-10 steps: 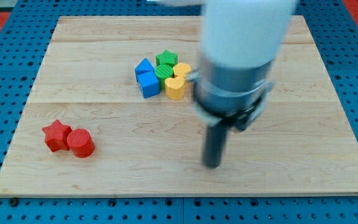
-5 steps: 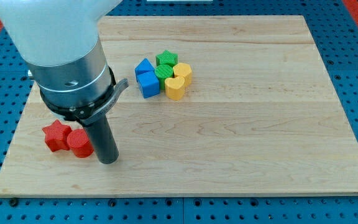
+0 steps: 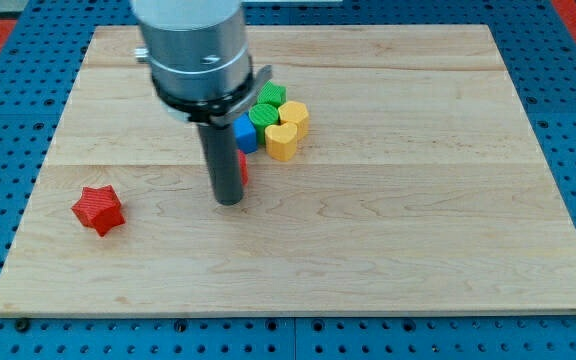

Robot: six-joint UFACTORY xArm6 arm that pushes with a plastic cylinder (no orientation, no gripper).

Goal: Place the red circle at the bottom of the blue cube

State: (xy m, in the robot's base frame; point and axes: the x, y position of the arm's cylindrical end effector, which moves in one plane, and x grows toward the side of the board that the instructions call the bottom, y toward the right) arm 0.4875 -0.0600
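So, camera view only, everything placed off the blue cube. It sits on the wooden surface, partly tucked behind the arm, in a tight cluster w/ other blocks. A green round block touches it just up and to the view's right, and a green star is above that. A yellow heart is just off the cube's right side. Another yellow block is up-right of the heart; can't make out its shape.

The red circle is right below the cube, towards the view's bottom. Only a thin red sliver shows, bc the rod covers most of it. Can't tell if it actually touches the cube.

My tip is down on the surface just below-left of the cube, right up against the red circle's bottom side. As for the tool, it's a plain straight rod, so no open/closed state to read off it.

A red star sits alone, well apart, far down-left of the cube.
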